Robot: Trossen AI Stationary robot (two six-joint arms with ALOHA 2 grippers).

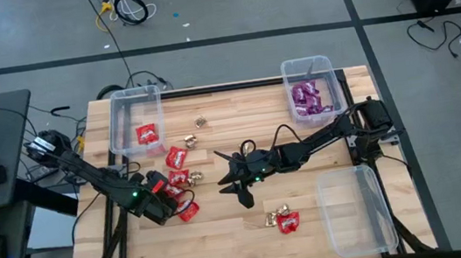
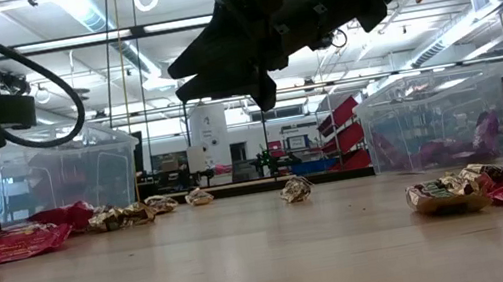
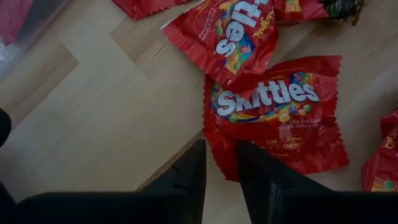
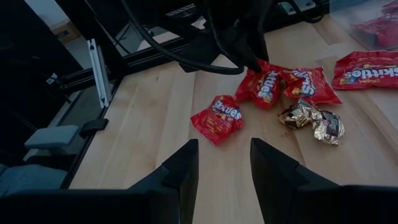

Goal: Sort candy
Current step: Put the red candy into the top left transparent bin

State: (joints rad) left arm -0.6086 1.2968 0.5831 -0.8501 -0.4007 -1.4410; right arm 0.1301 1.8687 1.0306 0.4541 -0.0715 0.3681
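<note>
Red packets lie flat on the table's left half [image 1: 177, 158], and one shows in the left wrist view [image 3: 273, 118]. Gold pieces [image 1: 197, 177] lie beside them, and another red packet [image 1: 289, 221] and gold piece lie nearer the front. My left gripper [image 3: 221, 177] is low over the table with a narrow gap between its fingers, which stand on either side of that packet's near corner. It also shows in the high view [image 1: 161, 196]. My right gripper [image 1: 235, 181] is open, empty, and well above the table's middle [image 2: 221, 75]. My left gripper comes slanting down at the near corner [image 3: 219, 163] of the red packet, which lies flat and uncrumpled on the table. That corner shows in the gap between the fingers. I cannot tell whether the fingers touch it.
A clear bin [image 1: 135, 123] at the far left holds a red packet. A clear bin [image 1: 312, 88] at the far right holds purple packets. A third clear bin [image 1: 355, 211] stands at the near right. A lone gold piece [image 1: 201, 122] lies between the far bins.
</note>
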